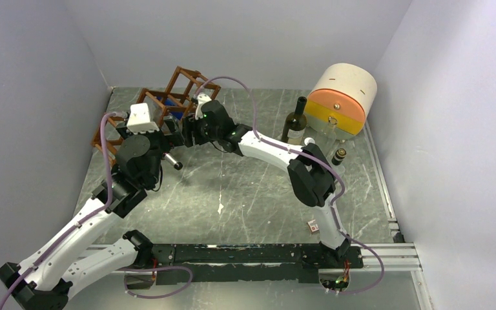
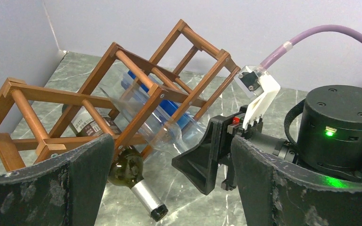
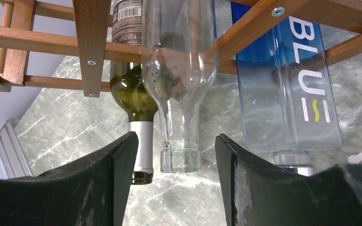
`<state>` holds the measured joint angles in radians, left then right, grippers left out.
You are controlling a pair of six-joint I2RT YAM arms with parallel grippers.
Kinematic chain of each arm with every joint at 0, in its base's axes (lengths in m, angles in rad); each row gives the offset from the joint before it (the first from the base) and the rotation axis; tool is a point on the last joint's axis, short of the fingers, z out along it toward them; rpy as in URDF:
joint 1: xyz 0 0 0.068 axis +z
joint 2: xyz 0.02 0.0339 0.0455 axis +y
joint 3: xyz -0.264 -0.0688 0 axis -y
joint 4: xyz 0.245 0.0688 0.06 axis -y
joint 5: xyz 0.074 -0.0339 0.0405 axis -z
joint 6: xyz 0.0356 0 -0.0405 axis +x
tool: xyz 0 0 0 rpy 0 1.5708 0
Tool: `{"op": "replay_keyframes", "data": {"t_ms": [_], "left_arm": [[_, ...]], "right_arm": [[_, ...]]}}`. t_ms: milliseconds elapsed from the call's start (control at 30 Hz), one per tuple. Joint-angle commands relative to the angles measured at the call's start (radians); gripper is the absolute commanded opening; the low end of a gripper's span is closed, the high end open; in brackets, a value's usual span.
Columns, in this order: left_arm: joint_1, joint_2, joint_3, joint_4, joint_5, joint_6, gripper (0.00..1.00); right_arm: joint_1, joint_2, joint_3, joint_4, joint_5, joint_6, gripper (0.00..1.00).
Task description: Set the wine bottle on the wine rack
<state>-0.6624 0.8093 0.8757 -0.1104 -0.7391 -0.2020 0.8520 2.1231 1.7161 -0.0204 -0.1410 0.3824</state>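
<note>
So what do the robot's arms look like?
The left arm and right arm have white links and chunky round black joints. A purple cable loops along each. The jaws are black and scuffed; a green light glows on one joint.

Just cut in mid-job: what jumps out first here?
The wine rack at far left, with a green bottle, a clear bottle and a blue bottle lying in it. The right gripper hangs open with the clear bottle's neck between its fingers. At far right, a cream-and-orange drum beside a standing dark bottle.

Marbled grey table (image 1: 245,194) bearing wine rack (image 1: 163,97), upright dark bottle (image 1: 295,123), cream-and-orange drum (image 1: 343,97).
</note>
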Motion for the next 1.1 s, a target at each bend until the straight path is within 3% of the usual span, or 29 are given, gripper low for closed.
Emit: {"op": "replay_keyframes", "data": {"t_ms": [0, 167, 433, 667, 733, 833, 1067], "left_arm": [[0.005, 0.002, 0.027, 0.003, 0.018, 0.022, 0.97], [0.005, -0.02, 0.012, 0.04, 0.041, 0.069, 0.97], [0.005, -0.03, -0.001, 0.068, 0.229, 0.105, 0.97], [0.006, -0.033, -0.013, 0.095, 0.359, 0.113, 0.97], [0.005, -0.042, -0.025, 0.111, 0.38, 0.106, 0.97], [0.006, -0.054, -0.044, 0.144, 0.428, 0.112, 0.97], [0.006, -0.044, -0.043, 0.14, 0.484, 0.131, 0.97]], "right_arm": [[-0.003, -0.093, -0.023, -0.006, 0.036, -0.008, 0.66], [-0.011, -0.25, -0.105, -0.085, 0.246, -0.001, 0.67], [-0.027, -0.595, -0.322, -0.206, 0.611, -0.05, 0.67], [-0.049, -0.761, -0.348, -0.358, 0.878, -0.087, 0.72], [-0.079, -0.781, -0.343, -0.398, 0.932, -0.032, 0.74], [-0.185, -0.794, -0.325, -0.478, 0.947, 0.084, 0.75], [-0.284, -0.756, -0.316, -0.468, 0.892, 0.043, 0.75]]}}
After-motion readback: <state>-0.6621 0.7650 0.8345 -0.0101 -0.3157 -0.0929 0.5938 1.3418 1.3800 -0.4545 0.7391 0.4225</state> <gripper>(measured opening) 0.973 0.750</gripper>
